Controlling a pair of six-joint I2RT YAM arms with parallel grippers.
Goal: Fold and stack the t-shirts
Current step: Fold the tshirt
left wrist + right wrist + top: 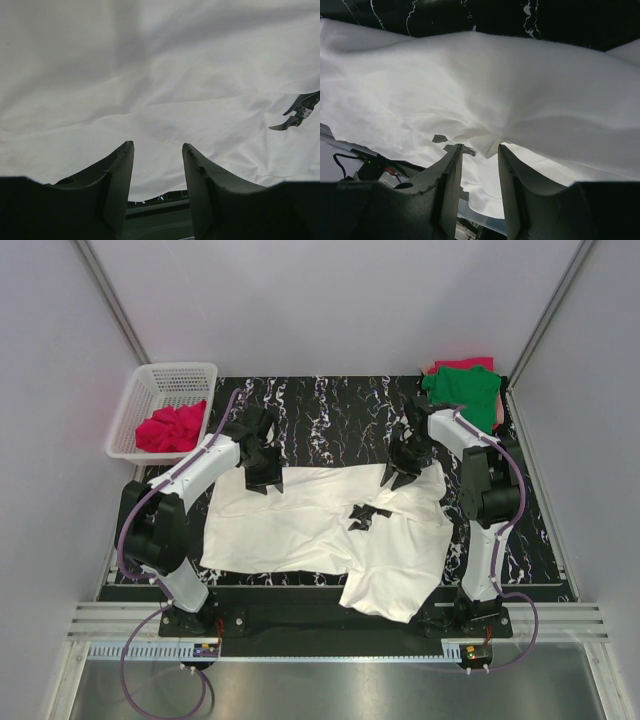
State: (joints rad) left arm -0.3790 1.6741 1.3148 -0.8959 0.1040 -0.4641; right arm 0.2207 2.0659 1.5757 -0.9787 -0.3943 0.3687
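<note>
A white t-shirt [300, 525] lies spread and rumpled on the black marbled mat [330, 400], one part hanging over the near edge. My left gripper [267, 480] is at its far left edge, open, with the white cloth [150, 75] just past its fingertips [127, 150]. My right gripper [398, 478] is at the far right edge, also open. In the right wrist view a puckered fold of the shirt [487, 142] sits at the gap between its tips. A green t-shirt [462, 390] lies at the back right. A pinkish-red t-shirt [172, 428] is bunched in the basket.
A white plastic basket [175, 371] stands at the back left, on the mat. Grey walls close in on the left, right and back. A small dark print shows on the white shirt near its middle.
</note>
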